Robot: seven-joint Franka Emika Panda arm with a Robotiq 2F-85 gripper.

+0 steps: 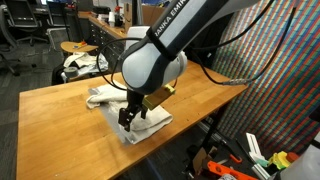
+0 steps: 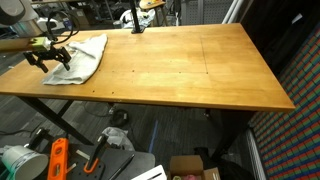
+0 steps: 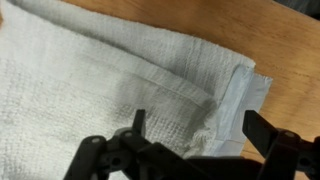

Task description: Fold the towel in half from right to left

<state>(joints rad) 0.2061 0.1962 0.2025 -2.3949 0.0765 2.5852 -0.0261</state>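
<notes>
wrist view shows the end effector [image 3: 195,138] spread open and empty just above the towel [image 3: 100,75], whose end edge lies between its jaws; the cloth runs toward the view's left across the tabletop [image 3: 292,45].

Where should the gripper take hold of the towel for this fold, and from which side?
Probably its free corner, from above: the towel lies flat in layers, and there the stacked edges look loose enough to pinch. The open gripper hangs close by.
</notes>
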